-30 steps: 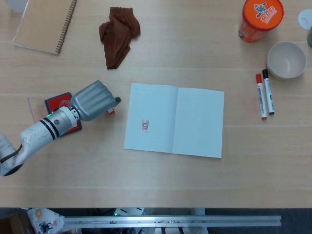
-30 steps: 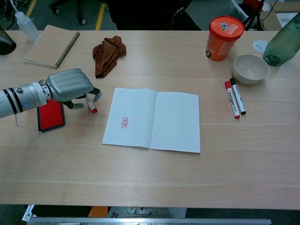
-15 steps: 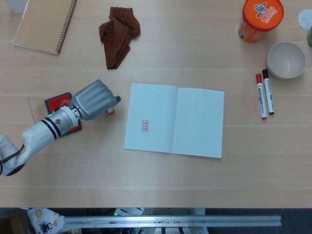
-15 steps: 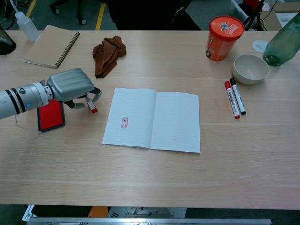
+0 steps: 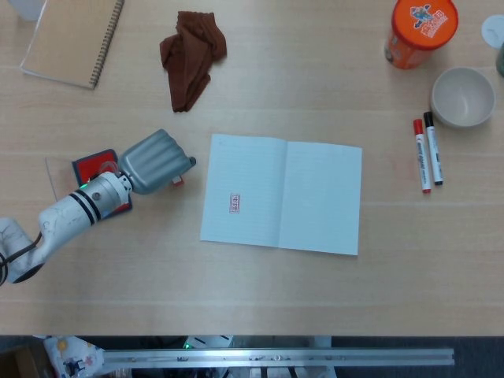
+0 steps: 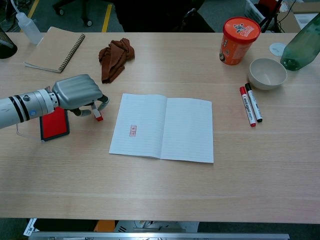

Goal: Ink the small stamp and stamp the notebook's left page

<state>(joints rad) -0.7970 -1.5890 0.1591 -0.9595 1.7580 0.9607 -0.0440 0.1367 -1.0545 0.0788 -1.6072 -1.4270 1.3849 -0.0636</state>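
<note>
The open notebook point(image 5: 315, 197) lies mid-table, and its left page point(image 6: 145, 117) bears a small red stamp mark point(image 5: 234, 203). My left hand point(image 5: 153, 161) sits just left of the notebook, its fingers curled down around the small stamp point(image 6: 98, 117). The stamp's red base shows below the fingertips, close to the tabletop. Behind the hand's wrist lies the red ink pad point(image 6: 52, 124), partly covered in the head view. The right hand is in neither view.
A brown cloth point(image 5: 191, 57) and a spiral notebook point(image 5: 71, 39) lie at the far left. At the far right are an orange canister point(image 5: 421, 27), a white bowl point(image 5: 463, 96), two markers point(image 5: 428, 150) and a green bottle point(image 6: 300, 47).
The left hand has hardly moved, still around the stamp. The rest of the table looks the same.
</note>
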